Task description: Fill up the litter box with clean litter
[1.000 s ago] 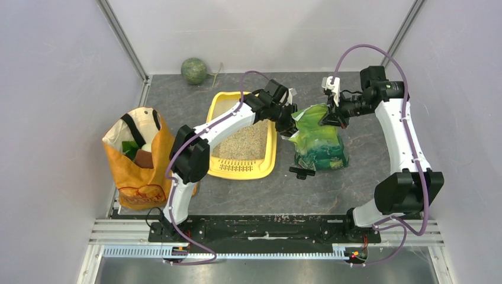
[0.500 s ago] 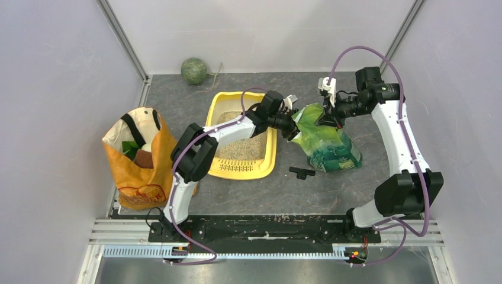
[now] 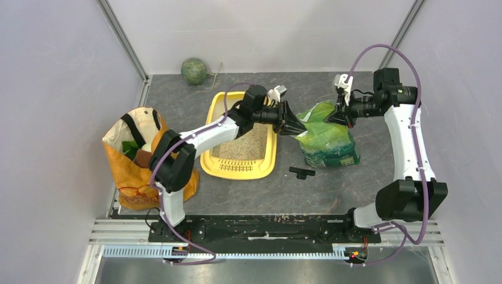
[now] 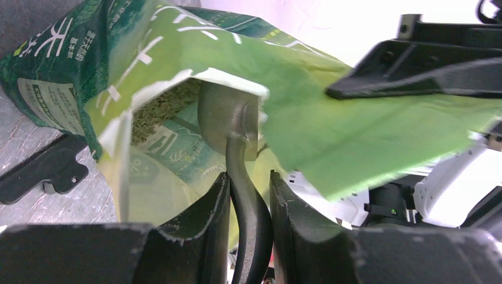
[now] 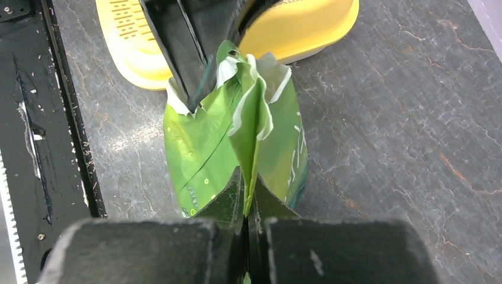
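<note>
The yellow litter box (image 3: 264, 167) sits mid-table with beige litter (image 3: 248, 145) spread inside it; its rim also shows in the right wrist view (image 5: 296, 29). My left gripper (image 3: 291, 120) is shut on the dark handle of the grey scoop (image 4: 228, 118), whose bowl is inside the open mouth of the glossy green bag (image 3: 325, 139). Litter (image 4: 160, 112) shows inside the bag. My right gripper (image 3: 340, 113) is shut on the bag's top edge (image 5: 251, 124) and holds it up.
An orange shopping bag (image 3: 139, 157) stands at the left. A green melon (image 3: 194, 70) lies at the back. A small black clip (image 3: 302, 172) lies in front of the green bag. Cage walls close in on both sides.
My left gripper has risen, keeping the scoop in the bag's mouth. My right gripper has shifted right with the bag's top edge.
</note>
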You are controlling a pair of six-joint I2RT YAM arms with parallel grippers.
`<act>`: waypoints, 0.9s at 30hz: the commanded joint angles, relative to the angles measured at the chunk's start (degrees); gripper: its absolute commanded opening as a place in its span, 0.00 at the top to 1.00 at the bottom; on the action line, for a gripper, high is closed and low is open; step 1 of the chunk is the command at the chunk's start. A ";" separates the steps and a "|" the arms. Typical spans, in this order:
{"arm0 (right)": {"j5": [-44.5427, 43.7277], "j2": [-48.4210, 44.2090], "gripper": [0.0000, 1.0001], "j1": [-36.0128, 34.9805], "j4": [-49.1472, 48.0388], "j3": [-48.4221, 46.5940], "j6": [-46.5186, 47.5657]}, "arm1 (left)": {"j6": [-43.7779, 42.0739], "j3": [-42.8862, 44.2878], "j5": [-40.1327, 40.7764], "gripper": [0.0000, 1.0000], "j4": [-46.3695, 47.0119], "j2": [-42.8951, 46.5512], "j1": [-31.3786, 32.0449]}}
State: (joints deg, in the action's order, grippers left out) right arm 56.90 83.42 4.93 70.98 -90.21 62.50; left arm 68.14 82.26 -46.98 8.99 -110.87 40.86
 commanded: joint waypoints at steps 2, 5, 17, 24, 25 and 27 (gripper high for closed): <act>5.67 -3.29 1.00 0.25 -0.91 -1.63 3.82 | -1.31 -2.21 -6.03 0.98 1.71 9.53 -1.63; 6.56 -3.47 1.00 0.30 -1.08 -2.10 3.68 | -1.65 -4.26 -6.02 0.98 0.13 10.35 -3.83; 9.33 -4.33 1.00 0.18 -3.86 -3.02 1.95 | -6.71 -10.08 -7.92 0.98 -4.15 18.31 -12.49; 11.51 -4.56 1.00 0.04 -8.10 -3.91 -2.65 | -9.34 -11.40 -8.29 0.98 -8.72 22.16 -16.04; 11.72 -4.67 1.00 -0.15 -9.12 -3.83 -3.54 | -9.64 -11.64 -8.38 0.98 -8.73 22.49 -16.44; 11.78 -5.08 1.00 -0.92 -10.88 -3.74 -5.27 | -10.11 -12.01 -8.38 0.98 -10.38 23.29 -17.20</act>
State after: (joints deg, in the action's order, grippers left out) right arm 61.23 82.74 4.89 68.82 -90.21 61.21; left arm 60.90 70.52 -51.79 -1.15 -91.64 25.19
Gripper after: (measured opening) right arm 0.009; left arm 0.324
